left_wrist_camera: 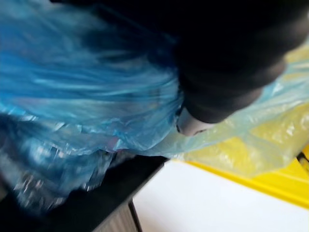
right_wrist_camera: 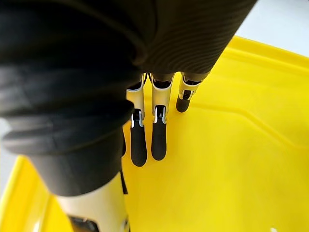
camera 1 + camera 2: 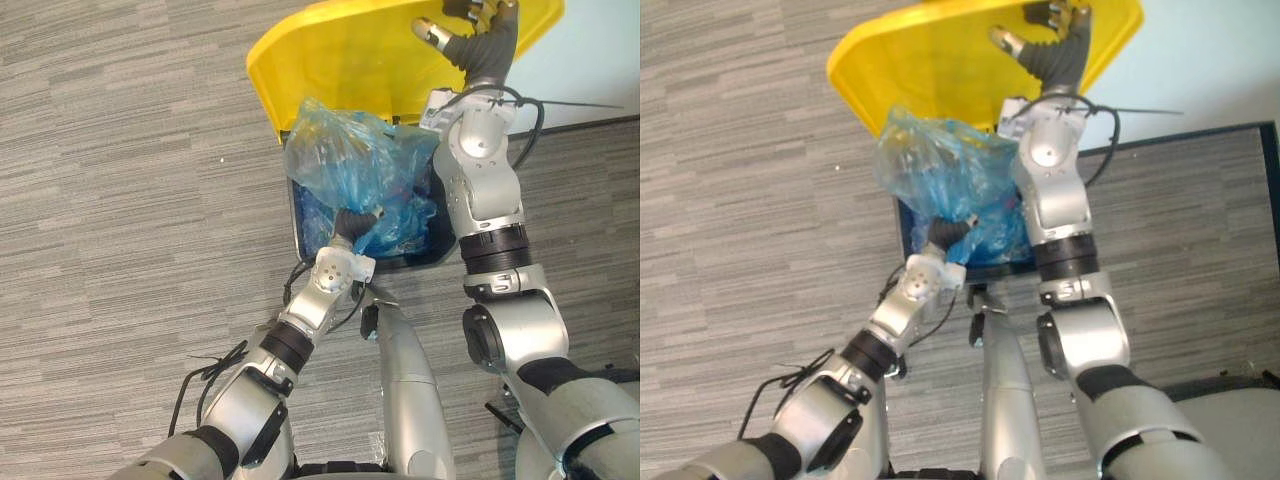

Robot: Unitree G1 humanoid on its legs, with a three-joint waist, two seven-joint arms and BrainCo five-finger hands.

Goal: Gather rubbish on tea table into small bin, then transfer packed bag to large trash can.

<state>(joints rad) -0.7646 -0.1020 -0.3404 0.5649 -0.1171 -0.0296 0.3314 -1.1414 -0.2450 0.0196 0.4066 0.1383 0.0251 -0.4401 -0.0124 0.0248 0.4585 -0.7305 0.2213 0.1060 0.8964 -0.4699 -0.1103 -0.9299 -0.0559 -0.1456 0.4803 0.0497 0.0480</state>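
A crumpled blue bag (image 3: 350, 160) stands in the mouth of the large dark trash can (image 3: 293, 215), its top bulging above the rim. My left hand (image 3: 352, 225) is at the bag's near side, and the plastic (image 1: 87, 96) gathers in pleats into its grip. The can's yellow lid (image 3: 340, 60) is swung up and back. My right hand (image 3: 475, 45) reaches over the can and rests open against the lid's inner face, its fingers (image 2: 157, 140) straight on the yellow plastic.
Grey striped carpet (image 3: 120, 200) surrounds the can on the left and near sides. A pale wall (image 3: 600, 70) with a dark skirting stands right behind the can at the upper right.
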